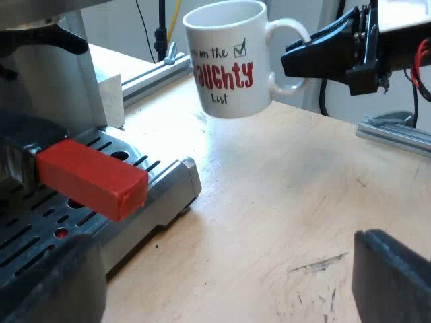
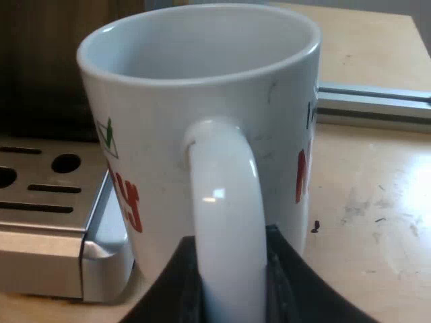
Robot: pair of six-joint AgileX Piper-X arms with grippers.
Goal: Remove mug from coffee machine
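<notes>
Pale wooden surface (image 1: 289,195), scuffed in places, with an espresso machine (image 1: 40,87) standing on it. A white mug (image 1: 225,64) with red lettering and a green tick hangs in the air above the surface, just off the corner of the machine's slotted drip tray (image 1: 165,192). The right gripper (image 1: 296,60) has its jaws clenched on the mug's handle. The left gripper (image 1: 222,296) hovers low near the tray, jaws spread wide, grasping nothing. The holder's red handle end (image 1: 91,178) juts over the tray.
</notes>
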